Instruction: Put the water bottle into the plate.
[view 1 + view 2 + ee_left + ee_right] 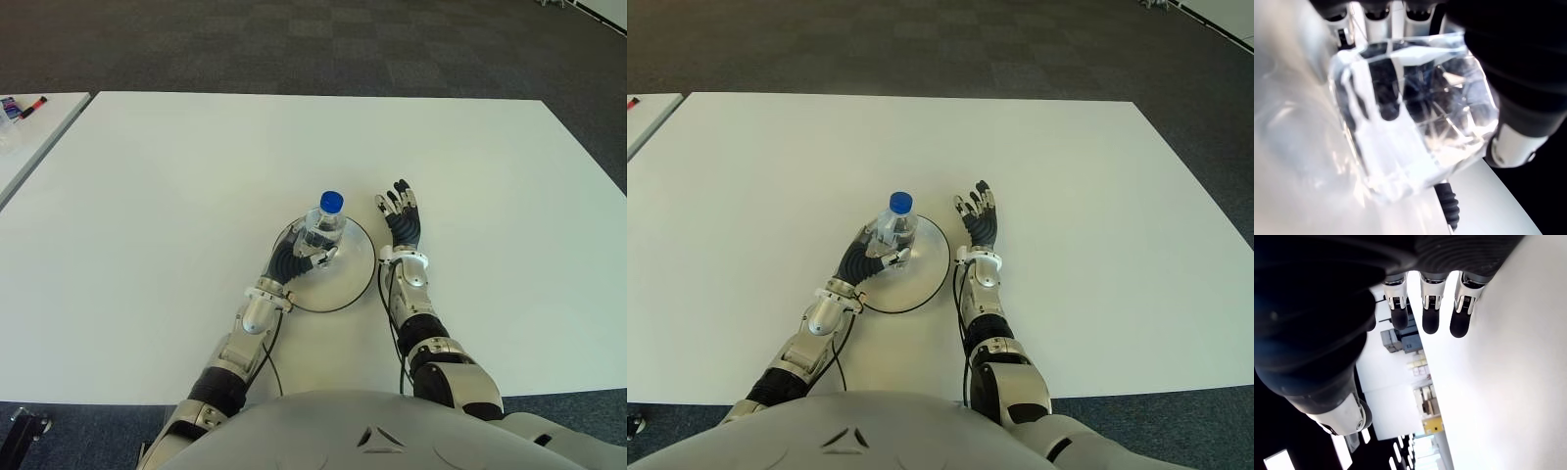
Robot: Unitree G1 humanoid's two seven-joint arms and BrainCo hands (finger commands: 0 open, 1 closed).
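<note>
A clear water bottle (323,227) with a blue cap (331,201) stands upright over the round plate (351,279) in the middle of the white table. My left hand (299,253) is shut on the bottle's body from its left side. Up close in the left wrist view, the clear bottle (1415,117) fills the picture with my dark fingers (1386,98) wrapped behind it. My right hand (402,220) shows just right of the plate, fingers stretched out and holding nothing.
The white table (147,196) spreads wide on all sides of the plate. A second table (29,127) with a few small items stands at the far left. Dark carpet lies beyond the far edge.
</note>
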